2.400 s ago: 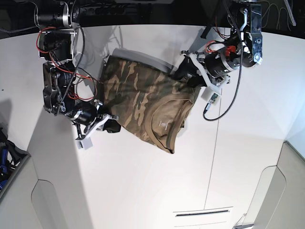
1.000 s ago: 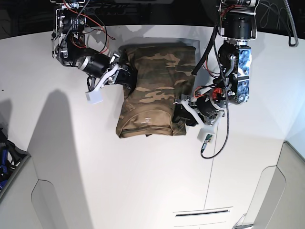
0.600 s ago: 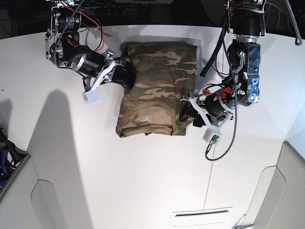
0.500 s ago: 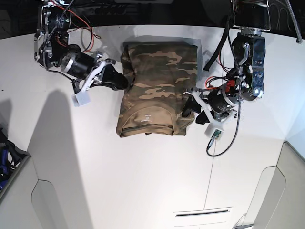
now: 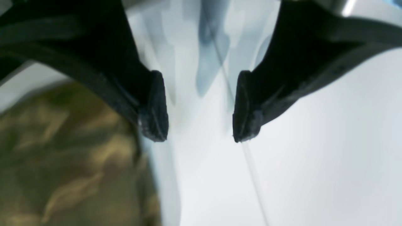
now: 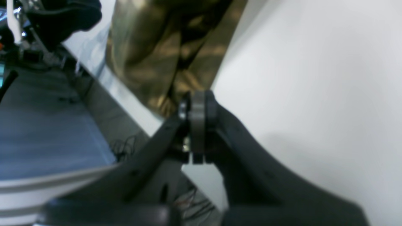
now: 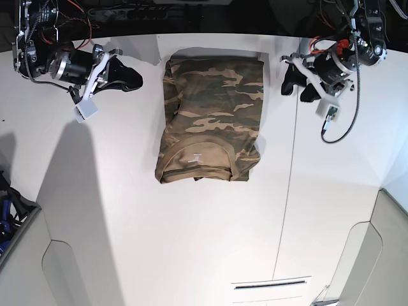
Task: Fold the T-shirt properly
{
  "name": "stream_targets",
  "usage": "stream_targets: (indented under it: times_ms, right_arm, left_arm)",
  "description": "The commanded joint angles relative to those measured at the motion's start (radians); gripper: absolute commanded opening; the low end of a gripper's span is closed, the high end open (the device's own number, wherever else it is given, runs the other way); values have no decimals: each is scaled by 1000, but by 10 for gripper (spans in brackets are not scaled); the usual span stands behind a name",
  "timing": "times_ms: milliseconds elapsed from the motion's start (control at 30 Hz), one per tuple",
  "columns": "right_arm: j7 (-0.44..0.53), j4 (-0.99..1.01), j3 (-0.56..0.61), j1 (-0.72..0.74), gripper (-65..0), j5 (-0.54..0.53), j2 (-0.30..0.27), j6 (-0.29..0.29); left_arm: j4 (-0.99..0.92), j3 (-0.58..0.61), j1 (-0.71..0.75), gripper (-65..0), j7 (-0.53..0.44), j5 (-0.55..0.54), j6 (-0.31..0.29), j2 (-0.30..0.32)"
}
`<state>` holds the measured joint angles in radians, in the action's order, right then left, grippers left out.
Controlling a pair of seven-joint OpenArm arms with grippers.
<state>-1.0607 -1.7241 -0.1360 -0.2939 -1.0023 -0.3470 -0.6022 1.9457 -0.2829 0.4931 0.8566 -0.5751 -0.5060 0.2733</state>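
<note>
The camouflage T-shirt lies folded into a tall rectangle in the middle of the white table, its collar end toward the front. My left gripper hovers to the right of the shirt's back corner, apart from it. In the left wrist view it is open and empty over bare table, with the shirt at the lower left. My right gripper is off to the left of the shirt. In the right wrist view it is shut and empty, with the shirt beyond it.
The white table has a thin seam running front to back on the right and a slot near the front. Dark equipment lines the back edge. Cables hang from both arms.
Both grippers have pulled away from the shirt, the right one to the left and the left one back and to the right. The left gripper let go of the shirt's right edge.
</note>
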Motion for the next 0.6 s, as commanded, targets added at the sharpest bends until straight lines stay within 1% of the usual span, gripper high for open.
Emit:
stream_targets:
  times_ms: [0,67,167,233,367,467,567]
  right_arm:
    - [5,-16,-4,-18,-650,-31,-28,-6]
    - [5,-16,-4,-50,-650,-34,-55,-5]
    - [3,-16,-4,-101,-650,-34,-89,-5]
    - [-7,-16,-4,-138,-650,-34,-102,-5]
    - [-24,-16,-4,-228,-650,-34,-104,-5]
    - [-24,-16,-4,-300,-650,-34,-104,-5]
    - [-24,-13,-3,-360,-650,-30,-104,-5]
  left_arm:
    - [17,-18,41,-285,-14,0,-8,9]
    - [17,-39,112,-285,-9,24,-18,6]
    - [17,-63,207,-285,16,26,-37,7]
    - [17,-70,270,-285,20,26,-68,7]
    - [14,-70,385,-285,20,23,-111,6]
    - [-4,-70,451,-285,20,18,-113,7]
    - [-55,-69,484,-285,22,18,-117,7]
